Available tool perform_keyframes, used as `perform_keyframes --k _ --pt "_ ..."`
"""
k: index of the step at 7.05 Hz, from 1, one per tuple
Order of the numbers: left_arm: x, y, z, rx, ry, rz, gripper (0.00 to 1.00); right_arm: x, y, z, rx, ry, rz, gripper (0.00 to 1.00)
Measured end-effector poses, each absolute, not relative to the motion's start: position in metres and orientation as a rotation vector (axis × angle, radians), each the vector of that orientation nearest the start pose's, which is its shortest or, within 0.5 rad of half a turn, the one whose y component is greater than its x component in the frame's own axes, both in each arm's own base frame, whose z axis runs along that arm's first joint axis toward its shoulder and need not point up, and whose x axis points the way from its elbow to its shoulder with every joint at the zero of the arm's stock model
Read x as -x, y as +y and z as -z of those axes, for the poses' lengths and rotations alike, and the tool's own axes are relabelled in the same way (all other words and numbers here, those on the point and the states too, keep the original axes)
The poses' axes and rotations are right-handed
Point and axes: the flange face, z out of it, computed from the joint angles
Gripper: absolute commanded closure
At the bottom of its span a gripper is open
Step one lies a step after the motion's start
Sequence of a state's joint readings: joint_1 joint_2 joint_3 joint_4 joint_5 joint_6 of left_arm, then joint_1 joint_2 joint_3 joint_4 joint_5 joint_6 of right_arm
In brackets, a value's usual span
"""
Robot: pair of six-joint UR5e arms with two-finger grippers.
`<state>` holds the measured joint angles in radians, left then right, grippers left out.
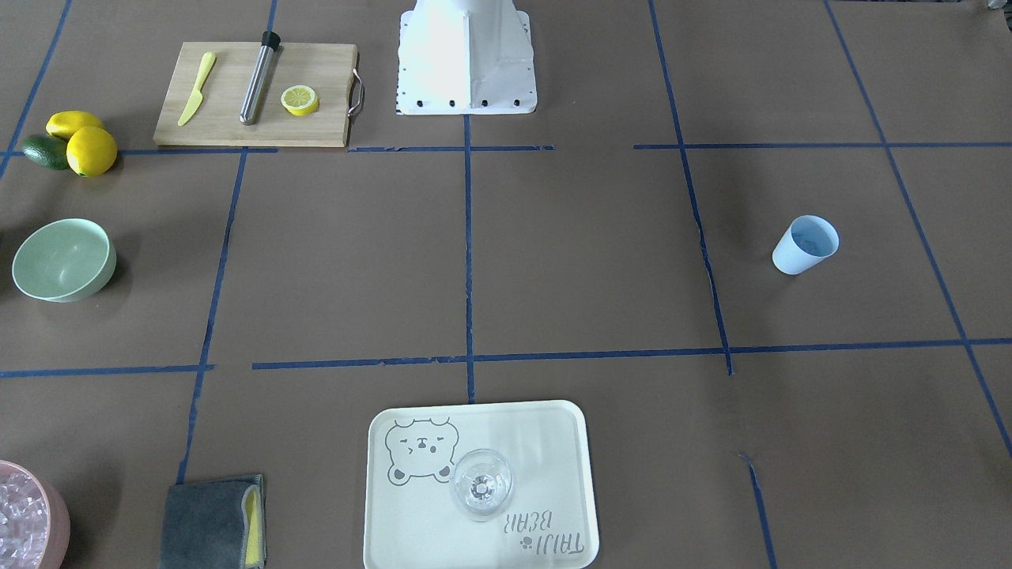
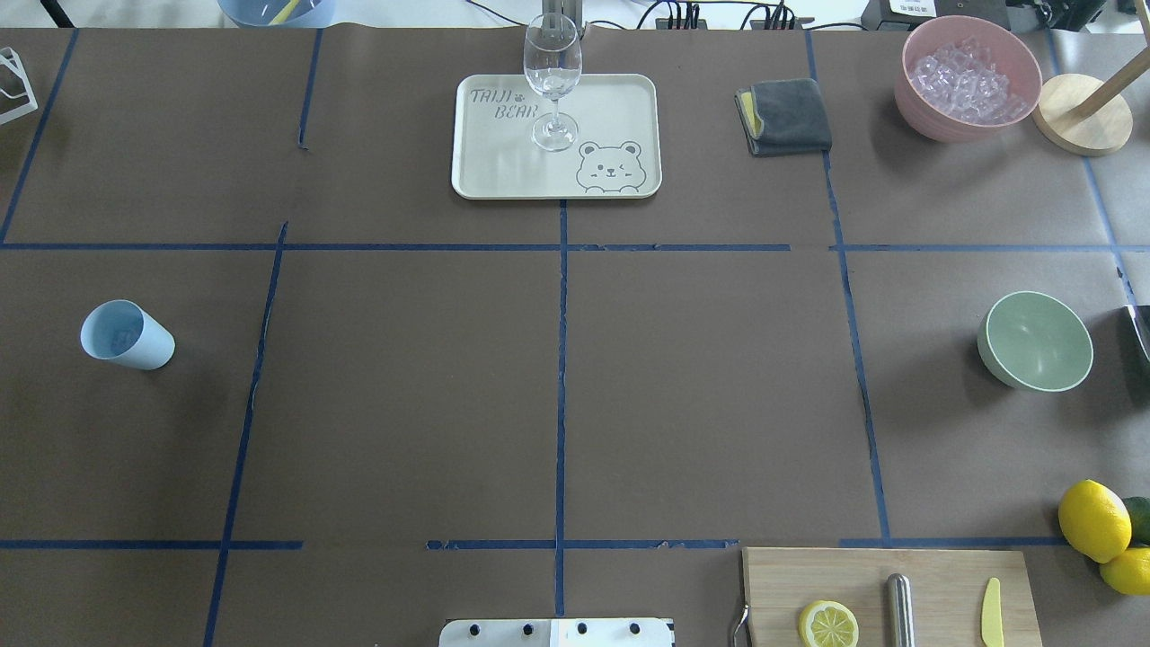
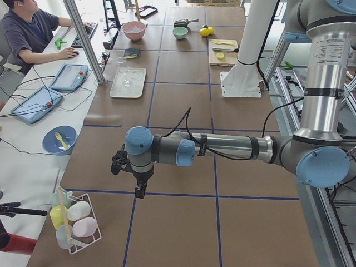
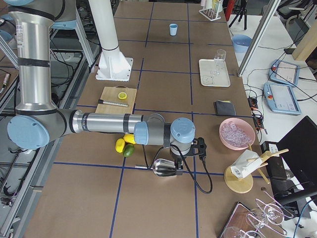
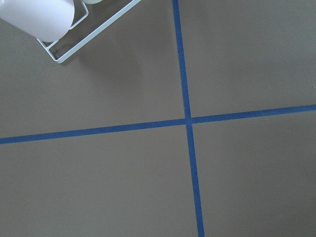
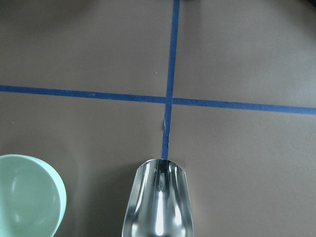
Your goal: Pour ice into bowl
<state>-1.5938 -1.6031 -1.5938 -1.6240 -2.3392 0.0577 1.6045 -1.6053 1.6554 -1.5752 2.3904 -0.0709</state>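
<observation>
While the overhead and front views show the brown paper-covered table [image 2: 404, 404] with no arm in sight, the two side views show both arms stretched low over its ends. A round pale mint-green bowl with matte walls [image 2: 1035, 341] sits upright and empty on the robot's right side. It is well apart from the light blue plastic cup [image 2: 126, 334] standing on the robot's left side. In the front view the cup's inside looks faintly mottled; no ice cubes lie there.

Only the right wrist view shows the bowl's rim close up, just beside a shiny metal scoop [image 6: 159, 202] and not touching it. The right-side view places that scoop under the right gripper [image 4: 177, 167], but whether its fingers are apart or closed I cannot tell. The left gripper [image 3: 140, 188] appears only in the left-side view, pointing down over bare paper, and I cannot tell its state either. A pink round container of larger clear cubes [image 2: 966, 76] stands in the far right corner.
</observation>
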Motion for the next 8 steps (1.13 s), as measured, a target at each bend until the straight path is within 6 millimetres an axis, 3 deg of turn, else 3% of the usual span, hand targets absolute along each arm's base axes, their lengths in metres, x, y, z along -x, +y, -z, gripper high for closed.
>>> perform_keyframes --k 1,3,6,8 --pt "0.076 -0.513 -0.621 -0.143 0.763 -0.077 0.0 -0.077 -0.478 -0.611 -0.123 -0.815 0.069 0.0" --pt "0.076 -0.515 -0.612 -0.16 0.762 -0.081 0.0 -0.063 -0.479 -0.597 -0.104 -0.868 0.031 0.0" --pt "0.074 -0.516 -0.588 -0.21 0.793 -0.102 0.0 0.01 -0.475 -0.572 -0.049 -0.924 -0.011 0.0" --pt "0.073 -0.516 -0.576 -0.236 0.801 -0.113 0.0 0.044 -0.451 -0.591 -0.084 -0.866 0.045 0.0"
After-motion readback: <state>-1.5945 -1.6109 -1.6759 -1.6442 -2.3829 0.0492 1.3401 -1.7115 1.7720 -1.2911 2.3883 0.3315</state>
